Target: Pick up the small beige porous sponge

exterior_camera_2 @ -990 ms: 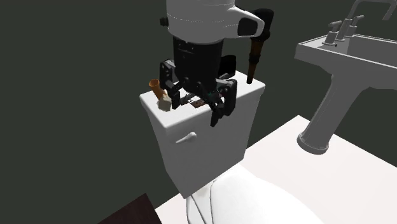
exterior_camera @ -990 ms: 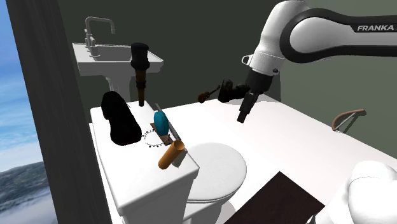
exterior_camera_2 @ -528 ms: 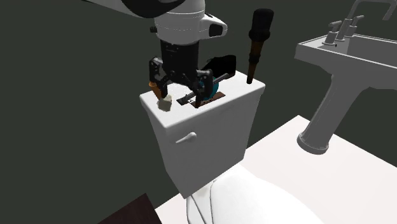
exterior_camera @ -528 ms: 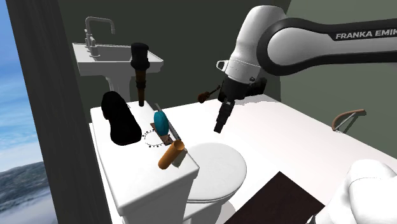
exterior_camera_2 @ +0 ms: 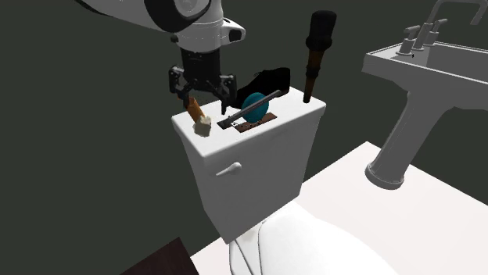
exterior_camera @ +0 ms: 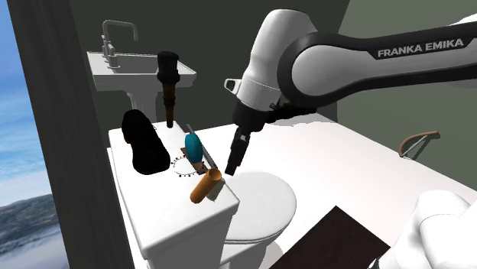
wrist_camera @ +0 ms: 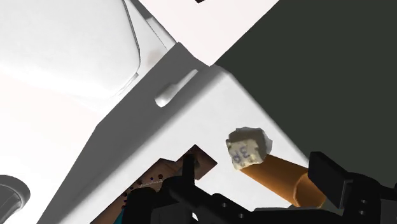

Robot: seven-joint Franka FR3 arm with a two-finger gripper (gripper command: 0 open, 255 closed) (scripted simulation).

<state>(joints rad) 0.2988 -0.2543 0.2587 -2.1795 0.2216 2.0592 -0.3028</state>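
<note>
We see the white arm (exterior_camera: 344, 61) reaching in from the upper right of the shoulder view. It bends down so that the black hand (exterior_camera: 232, 162) points steeply at the toilet's tank lid (exterior_camera: 164, 214) near the middle of the frame. In the wrist view its fingers (wrist_camera: 189, 167) stand spread apart, pinching nothing. The small beige sponge (wrist_camera: 247, 147) lies on the tank lid at the end of an orange-brown cylinder (wrist_camera: 280, 178), just ahead of the gap between the fingers. In the second exterior view the sponge (exterior_camera_2: 202, 128) sits left of centre, just below the hand (exterior_camera_2: 203, 98).

Also on the lid are a teal object (exterior_camera: 194, 146), a black lump (exterior_camera: 145, 141) and an upright dark-handled brush (exterior_camera: 167, 80). A white pedestal sink (exterior_camera: 122, 70) stands in the shoulder view's upper left against dark walls. A brown mat (exterior_camera: 336, 241) lies at the lower right.
</note>
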